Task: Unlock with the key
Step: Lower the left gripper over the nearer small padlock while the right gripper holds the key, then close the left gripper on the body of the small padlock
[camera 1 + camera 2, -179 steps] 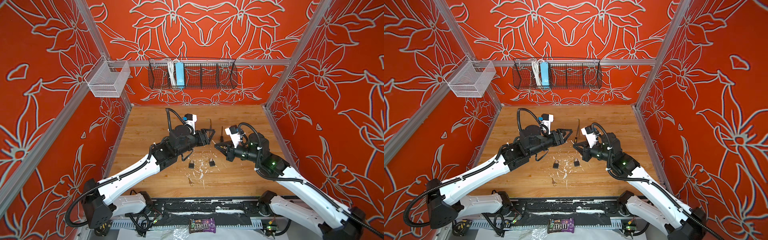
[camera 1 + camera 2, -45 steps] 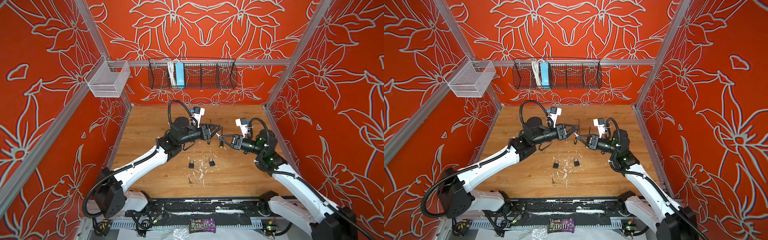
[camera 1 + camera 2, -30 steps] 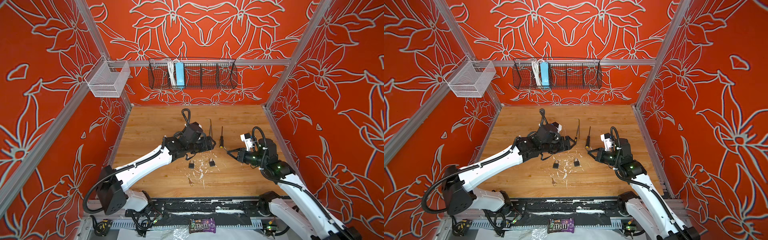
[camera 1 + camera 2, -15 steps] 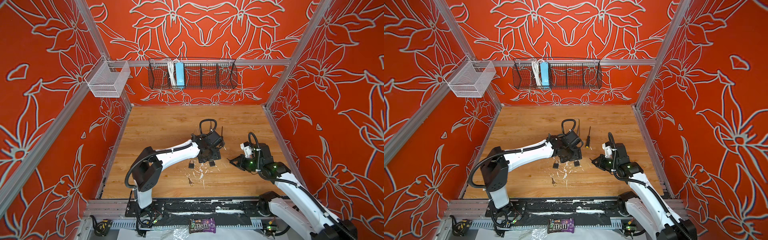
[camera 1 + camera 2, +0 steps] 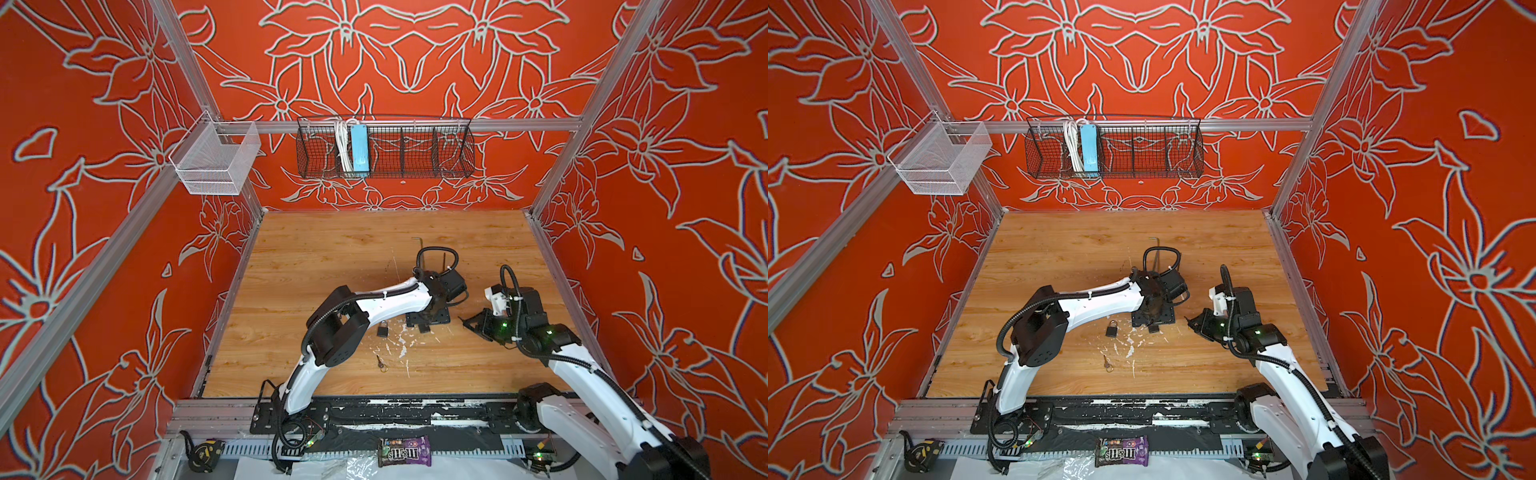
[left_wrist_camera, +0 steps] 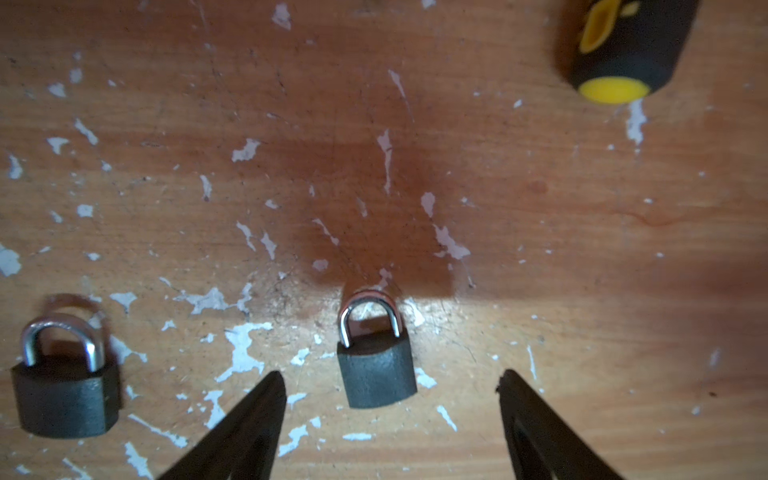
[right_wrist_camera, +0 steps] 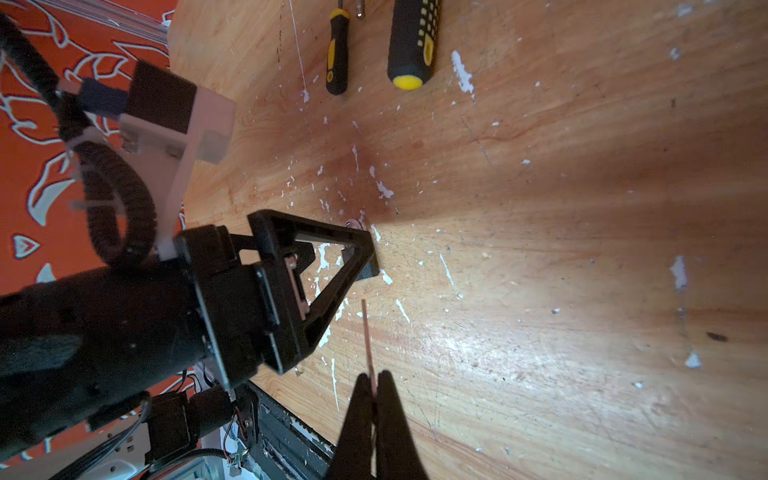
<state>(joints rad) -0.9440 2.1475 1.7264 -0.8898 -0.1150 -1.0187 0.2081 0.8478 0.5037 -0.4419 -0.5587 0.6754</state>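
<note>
Padlock (image 6: 376,365) between tips of the wide left hand (image 6: 390,377); key (image 7: 365,332) inside the clenched right hand (image 7: 374,378).

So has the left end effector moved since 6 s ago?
Yes. In a top view the left end effector came down and nearer the camera, from behind the right-hand padlock to open astride it.

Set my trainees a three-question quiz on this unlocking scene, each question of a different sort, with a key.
1. True or false: the left gripper is shut on the padlock between its jaws.
2. The right gripper holds: A a padlock, B a key, C nothing.
3. How many padlocks show in the left wrist view?
Key: 1 false, it is open; 2 B; 3 two.
</note>
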